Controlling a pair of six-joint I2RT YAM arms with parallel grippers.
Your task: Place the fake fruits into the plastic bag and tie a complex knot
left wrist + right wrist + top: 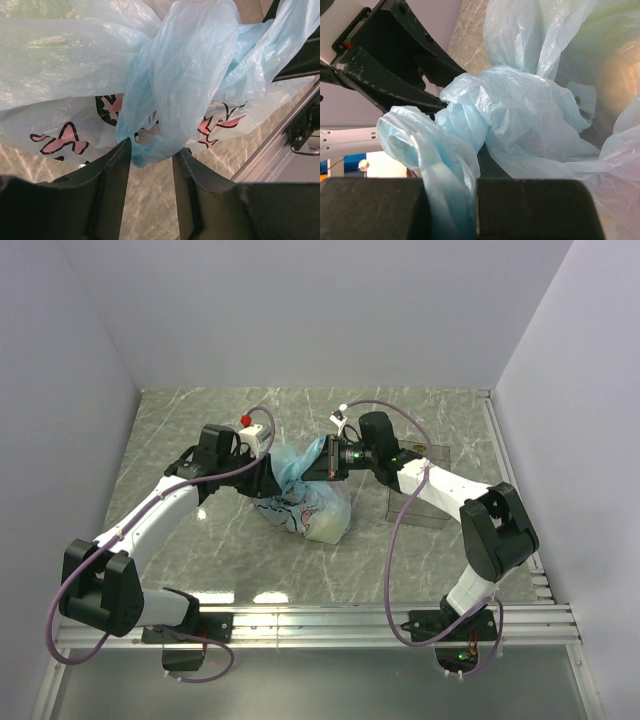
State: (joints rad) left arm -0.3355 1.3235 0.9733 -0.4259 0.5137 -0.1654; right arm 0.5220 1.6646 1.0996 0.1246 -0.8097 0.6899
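Note:
The light-blue plastic bag [305, 498] with its pink-and-dark print lies mid-table. A yellowish fruit [328, 527] shows through its near end. The bag's neck is twisted into a knot [505, 110], which also shows in the left wrist view [185, 75]. My right gripper [451, 210] is shut on a handle strand [420, 145] coming off the knot. My left gripper [151, 152] stands with its jaws apart, and the end of a twisted strand [150, 147] lies between its tips. A small red cap sits on the left arm's wrist. The other fruits are hidden.
A clear rectangular tray [428, 490] stands on the table right of the bag, under the right forearm. A metal rail [510, 470] runs along the table's right edge. Both grippers meet over the bag's top, close to each other.

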